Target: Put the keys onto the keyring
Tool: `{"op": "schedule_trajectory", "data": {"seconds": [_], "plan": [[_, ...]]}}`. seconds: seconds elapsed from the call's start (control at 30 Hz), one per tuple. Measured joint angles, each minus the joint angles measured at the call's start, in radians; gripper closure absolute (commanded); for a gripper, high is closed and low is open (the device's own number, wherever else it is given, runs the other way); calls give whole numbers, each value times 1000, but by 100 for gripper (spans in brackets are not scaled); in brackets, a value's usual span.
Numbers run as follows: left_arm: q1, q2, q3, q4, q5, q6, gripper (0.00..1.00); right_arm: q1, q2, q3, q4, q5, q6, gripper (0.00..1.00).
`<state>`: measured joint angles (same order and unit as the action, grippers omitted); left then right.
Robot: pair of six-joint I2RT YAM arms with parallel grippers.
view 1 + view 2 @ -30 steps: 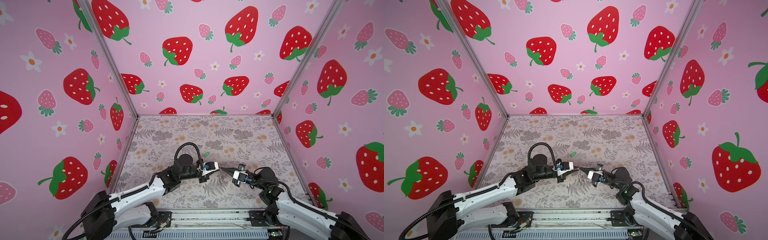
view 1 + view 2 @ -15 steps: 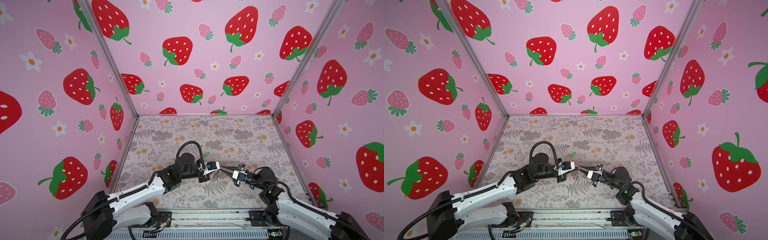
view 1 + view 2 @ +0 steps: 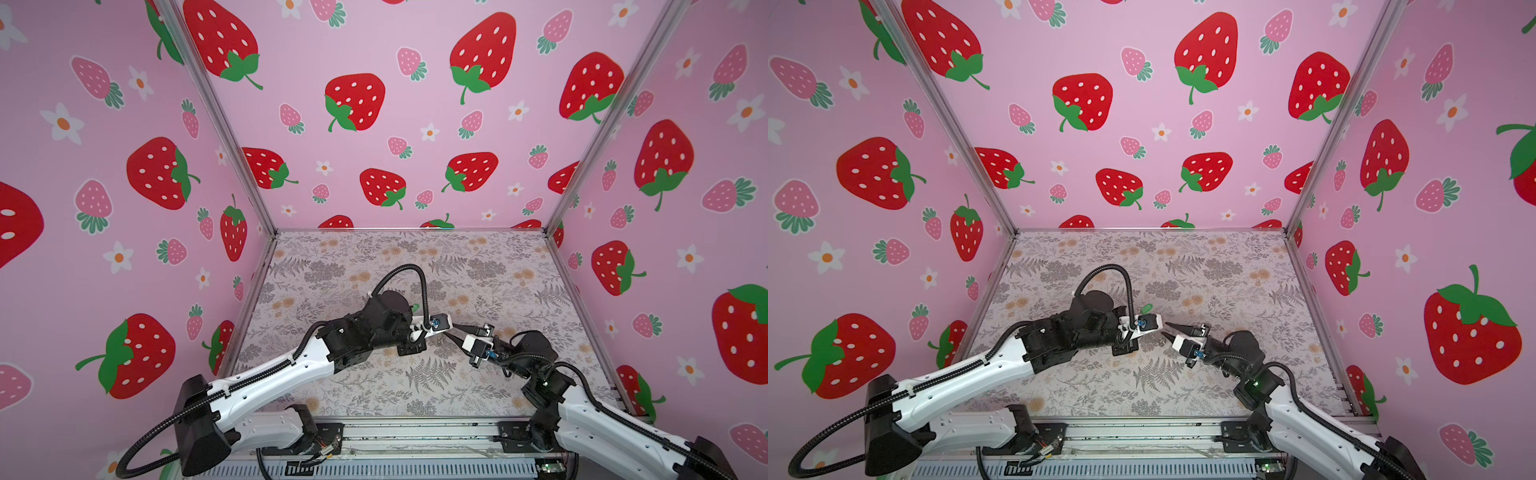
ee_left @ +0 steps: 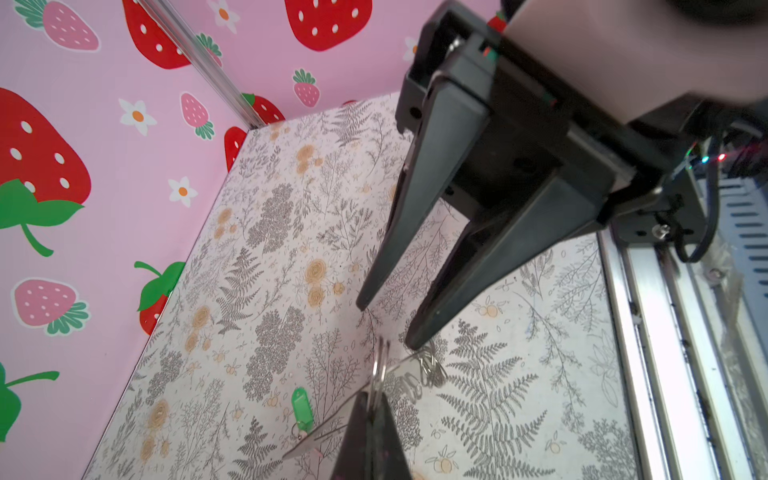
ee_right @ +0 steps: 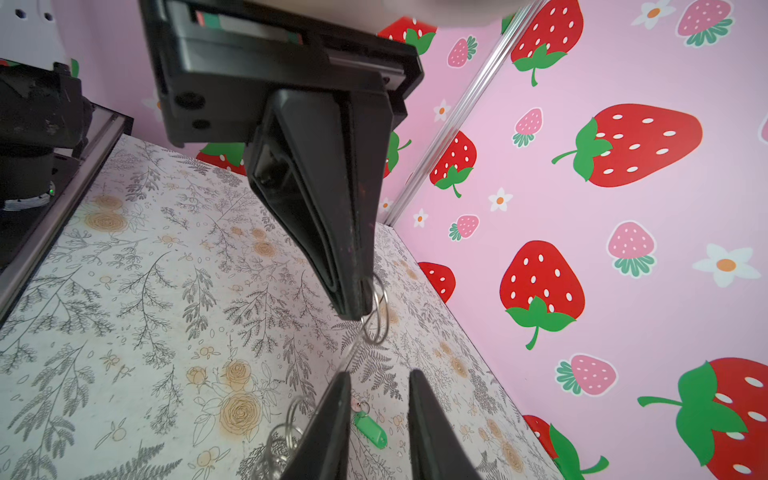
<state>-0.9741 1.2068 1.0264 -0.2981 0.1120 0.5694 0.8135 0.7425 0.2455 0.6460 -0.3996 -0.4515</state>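
My left gripper [image 4: 376,392] is shut on a silvery split ring [image 4: 379,370], which also shows at the tip of that gripper [image 5: 355,311] in the right wrist view. A thin flat silvery key [image 4: 316,436] slants from that ring [image 5: 376,307] to a bunch of small metal rings [image 4: 432,370]. I cannot tell how they join. My right gripper [image 5: 380,376] stands open tip to tip with the left, its fingertip [image 4: 411,345] beside the bunch of rings [image 5: 286,436], with nothing between its fingers. A green oval tag [image 5: 370,428] with a small key lies on the table below.
The green tag [image 3: 414,306] sits just behind the left wrist in both top views [image 3: 1146,308]. The floral table [image 3: 374,257] is walled in by pink strawberry panels on three sides. A metal rail [image 3: 415,432] runs along the front edge by both arm bases.
The right gripper's fingers have parted from shut to slightly open. The left gripper has closed fully on the ring and its wrist has shifted a little toward the back.
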Motion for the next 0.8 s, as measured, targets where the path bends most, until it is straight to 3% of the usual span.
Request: {"op": "schedule_trajectory", "data": {"seconds": [0.3,0.8], "plan": [[-32,43,56,-102,-98,11,100,28,29,13,8,-17,3,76],[-55,46,69,-111,-132,14,100,35,82,22,52,25,82,86]]}}
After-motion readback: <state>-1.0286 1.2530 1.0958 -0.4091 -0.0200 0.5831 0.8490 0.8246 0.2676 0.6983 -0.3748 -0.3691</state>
